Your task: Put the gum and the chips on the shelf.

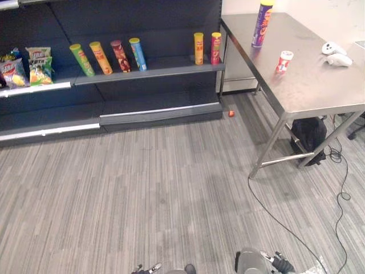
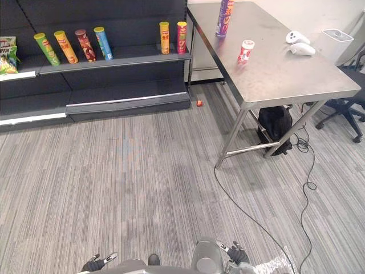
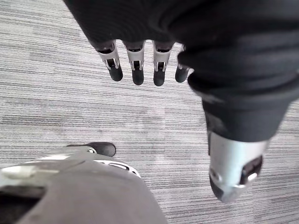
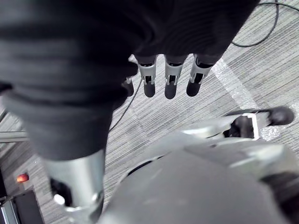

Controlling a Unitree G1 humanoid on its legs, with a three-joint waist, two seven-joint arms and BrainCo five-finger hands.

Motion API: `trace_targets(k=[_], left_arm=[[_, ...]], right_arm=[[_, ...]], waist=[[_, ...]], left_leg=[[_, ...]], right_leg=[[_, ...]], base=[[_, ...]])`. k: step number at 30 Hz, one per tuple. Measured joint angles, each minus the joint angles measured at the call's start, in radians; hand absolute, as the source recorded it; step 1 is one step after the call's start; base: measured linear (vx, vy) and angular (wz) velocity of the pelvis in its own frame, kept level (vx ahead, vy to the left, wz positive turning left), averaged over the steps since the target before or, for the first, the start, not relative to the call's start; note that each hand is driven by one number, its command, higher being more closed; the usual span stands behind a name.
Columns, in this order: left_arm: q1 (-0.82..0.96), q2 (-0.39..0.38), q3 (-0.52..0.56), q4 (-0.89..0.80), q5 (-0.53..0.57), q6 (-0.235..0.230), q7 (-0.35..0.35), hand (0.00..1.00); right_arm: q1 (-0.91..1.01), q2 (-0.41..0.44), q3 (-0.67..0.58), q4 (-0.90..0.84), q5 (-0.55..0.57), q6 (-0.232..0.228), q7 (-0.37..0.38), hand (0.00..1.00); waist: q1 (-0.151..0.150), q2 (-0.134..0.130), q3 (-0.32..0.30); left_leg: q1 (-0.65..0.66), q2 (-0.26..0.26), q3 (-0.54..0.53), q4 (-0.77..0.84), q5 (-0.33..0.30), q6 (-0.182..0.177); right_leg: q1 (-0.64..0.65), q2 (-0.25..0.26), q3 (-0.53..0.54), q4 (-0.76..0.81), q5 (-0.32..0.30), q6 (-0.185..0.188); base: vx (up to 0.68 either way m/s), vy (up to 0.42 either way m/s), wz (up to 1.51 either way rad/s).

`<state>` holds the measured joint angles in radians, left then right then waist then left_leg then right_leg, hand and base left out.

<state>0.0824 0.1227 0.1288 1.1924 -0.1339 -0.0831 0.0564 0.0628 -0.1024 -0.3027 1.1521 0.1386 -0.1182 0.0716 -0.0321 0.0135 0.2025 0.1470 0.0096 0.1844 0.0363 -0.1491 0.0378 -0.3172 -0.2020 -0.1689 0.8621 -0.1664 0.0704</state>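
Note:
The gum (image 1: 284,61), a small red and white bottle, stands on the steel table (image 1: 308,91) at the right. A tall purple chips can (image 1: 262,24) stands at the table's far end. The dark shelf (image 1: 148,69) runs along the back left, a few steps from both. My left hand (image 3: 136,63) hangs low over the carpet, fingers straight, holding nothing. Down by my side, my right hand (image 4: 170,74) is the same, open and empty, far from the table.
Several chip cans (image 1: 108,57) stand on the shelf, with snack bags (image 1: 39,65) at its left end. Two white controllers (image 1: 336,54) lie on the table, a black bag (image 1: 309,134) under it. A small orange object (image 1: 231,113) lies on the carpet by the shelf. An office chair (image 2: 348,108) is at far right.

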Motion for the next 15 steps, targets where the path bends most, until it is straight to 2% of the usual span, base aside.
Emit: trace_targets(k=[1, 3, 4, 5, 6, 8, 10, 11, 13, 15], left_arm=[[-0.002, -0.005, 0.012, -0.001, 0.001, 0.000, 0.000, 0.00], [-0.010, -0.016, 0.047, 0.000, 0.002, 0.000, 0.001, 0.00], [-0.008, -0.025, 0.079, 0.000, 0.007, -0.001, 0.001, 0.00], [-0.008, -0.028, 0.112, 0.000, 0.024, -0.001, 0.001, 0.00], [-0.011, -0.040, 0.136, 0.000, 0.031, -0.001, 0.001, 0.00], [-0.008, -0.077, 0.179, 0.000, 0.032, -0.002, -0.005, 0.00], [-0.009, -0.091, 0.203, -0.005, 0.034, -0.002, -0.015, 0.00], [-0.008, -0.099, 0.221, -0.012, 0.038, -0.001, -0.022, 0.00], [-0.008, -0.097, 0.233, -0.033, 0.038, -0.002, -0.027, 0.00], [-0.008, -0.117, 0.269, -0.082, 0.027, -0.001, -0.027, 0.00]], right_arm=[[0.000, 0.003, -0.010, 0.000, 0.000, 0.000, -0.001, 0.00], [0.002, 0.006, -0.015, 0.003, 0.000, 0.001, 0.000, 0.00], [0.006, 0.010, -0.020, 0.002, -0.001, 0.004, 0.000, 0.00], [0.016, 0.022, -0.038, 0.002, -0.002, 0.004, 0.000, 0.00], [0.025, 0.026, -0.054, 0.005, -0.004, 0.006, -0.001, 0.00], [0.030, 0.003, -0.063, 0.006, -0.012, 0.006, -0.001, 0.00], [0.030, 0.002, -0.062, 0.004, -0.024, 0.006, -0.001, 0.00], [0.032, 0.001, -0.058, 0.002, -0.025, 0.006, -0.001, 0.00], [0.037, 0.002, -0.045, 0.001, -0.025, 0.006, -0.001, 0.00], [0.048, -0.007, -0.013, -0.019, -0.023, 0.006, 0.001, 0.00]], waist=[[0.000, 0.002, 0.001], [-0.005, 0.008, 0.003], [-0.007, 0.008, 0.001], [-0.009, 0.000, 0.001], [-0.016, 0.002, 0.002], [-0.013, 0.045, -0.005], [-0.010, 0.057, -0.011], [-0.008, 0.059, -0.014], [0.002, 0.049, -0.016], [0.010, 0.042, -0.015]], left_leg=[[0.008, 0.007, 0.000, 0.000, -0.006, -0.006], [0.032, 0.035, -0.008, -0.001, -0.033, -0.036], [0.039, 0.052, -0.013, 0.000, -0.052, -0.061], [0.051, 0.058, -0.030, -0.002, -0.078, -0.081], [0.072, 0.077, -0.047, -0.008, -0.101, -0.107], [0.084, 0.123, -0.056, -0.017, -0.087, -0.119], [0.107, 0.152, -0.058, -0.011, -0.029, -0.141], [0.102, 0.172, -0.060, 0.041, -0.021, -0.154], [0.038, 0.195, -0.069, 0.223, -0.030, -0.169], [-0.171, 0.228, -0.149, 0.669, 0.023, -0.250]], right_leg=[[-0.009, 0.014, -0.011, -0.065, 0.000, 0.000], [-0.011, 0.056, -0.018, -0.303, 0.016, 0.011], [-0.005, 0.077, -0.006, -0.474, 0.054, 0.017], [0.010, 0.080, 0.029, -0.626, 0.120, 0.022], [0.034, 0.098, 0.033, -0.657, 0.241, -0.002], [0.024, 0.142, -0.001, -0.612, 0.169, -0.053], [0.043, 0.166, -0.015, -0.581, 0.116, -0.073], [0.073, 0.182, -0.028, -0.584, 0.093, -0.086], [0.121, 0.185, -0.050, -0.598, 0.067, -0.092], [0.192, 0.189, -0.086, -0.617, 0.036, -0.100]], base=[[0.25, -0.156, 0.13], [0.24, -0.188, 0.13], [0.32, -0.278, 0.18], [0.42, -0.379, 0.30], [0.38, -0.345, 0.29], [0.37, -0.316, 0.18], [0.42, -0.340, 0.06], [0.32, -0.274, 0.15], [0.22, -0.196, 0.34], [0.27, -0.163, 0.46]])
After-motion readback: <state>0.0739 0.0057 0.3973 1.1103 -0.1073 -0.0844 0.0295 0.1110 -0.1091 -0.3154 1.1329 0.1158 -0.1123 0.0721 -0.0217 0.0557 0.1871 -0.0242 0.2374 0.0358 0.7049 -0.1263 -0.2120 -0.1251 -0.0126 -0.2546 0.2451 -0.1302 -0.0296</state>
